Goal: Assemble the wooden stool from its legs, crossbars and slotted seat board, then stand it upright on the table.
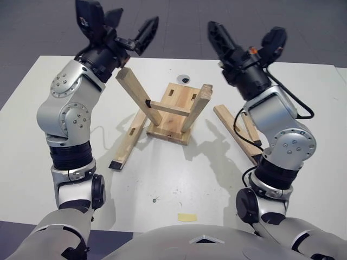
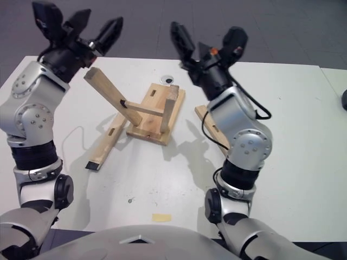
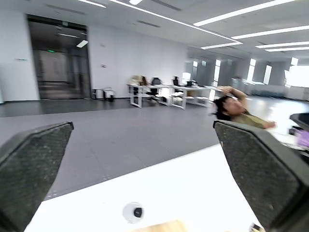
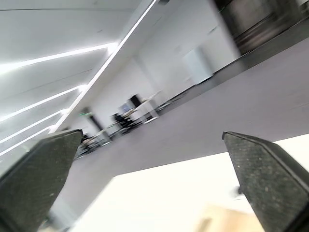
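Note:
The slotted seat board lies flat at mid-table with two legs standing out of it. The left leg leans out to the left and the right leg is nearly upright; a crossbar joins them. A loose leg piece with a dark end lies on the table left of the board. More loose wooden pieces lie to the right, partly under my right arm. My left gripper is raised above the leaning leg, open and empty. My right gripper is raised right of the board, open and empty.
A small round grommet sits in the white table just behind the board. A yellow tape scrap lies near the front edge. The table's far edge runs right behind the grippers, with dark floor beyond.

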